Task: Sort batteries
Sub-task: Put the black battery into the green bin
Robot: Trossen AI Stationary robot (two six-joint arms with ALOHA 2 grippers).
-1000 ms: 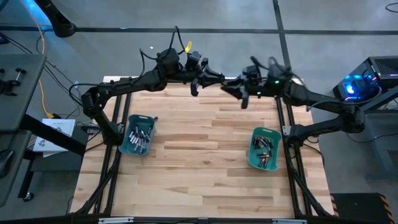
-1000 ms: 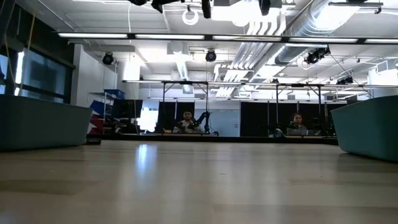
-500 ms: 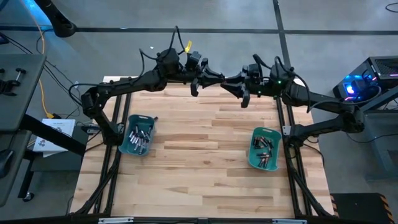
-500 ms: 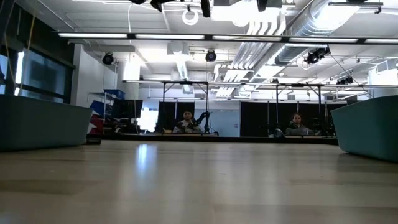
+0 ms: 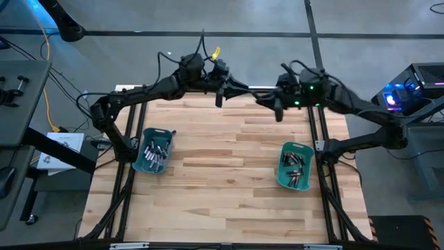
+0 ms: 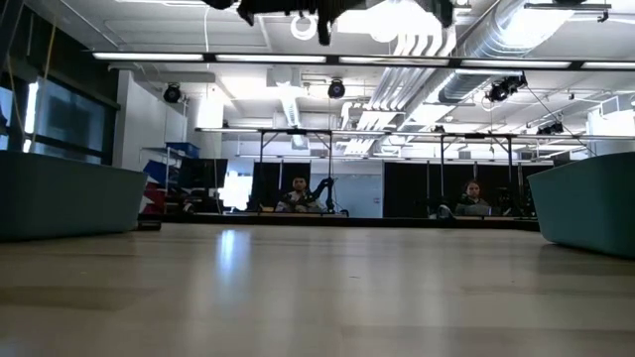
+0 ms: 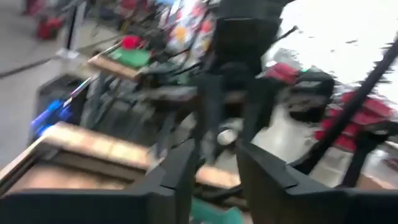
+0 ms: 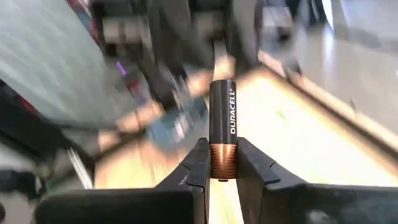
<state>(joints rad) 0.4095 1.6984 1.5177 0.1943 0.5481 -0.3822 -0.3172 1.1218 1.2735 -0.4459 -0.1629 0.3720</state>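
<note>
My right gripper [image 8: 222,163] is shut on one battery [image 8: 222,118], dark with a copper-brown end, printed DURACELL. In the high view it hovers above the table's far edge [image 5: 267,101], pointing toward the table's left. My left gripper [image 5: 234,88] faces it from the left, a short gap away, and is open with nothing between its fingers [image 7: 214,155]. The left teal bin [image 5: 154,150] holds several silvery-grey batteries. The right teal bin [image 5: 294,166] holds several dark ones. The held battery does not show in the high view. My right gripper pinches the battery's copper-brown end [image 8: 222,159] between its two fingertips. The battery lies along the fingers, and its dark body juts out past the tips. It is lifted clear, high above the table's far edge.
Bare wooden tabletop [image 5: 222,173] lies between the two bins. In the low view the bins' walls stand at the left [image 6: 60,203] and right [image 6: 590,203], and both grippers show only as dark shapes at the top edge [image 6: 298,10]. People sit far off in the room behind.
My right gripper, close to the left gripper a second ago, has drawn back slightly toward the table's right. My left arm's wrist has shifted a little to the right. The bins have not moved.
</note>
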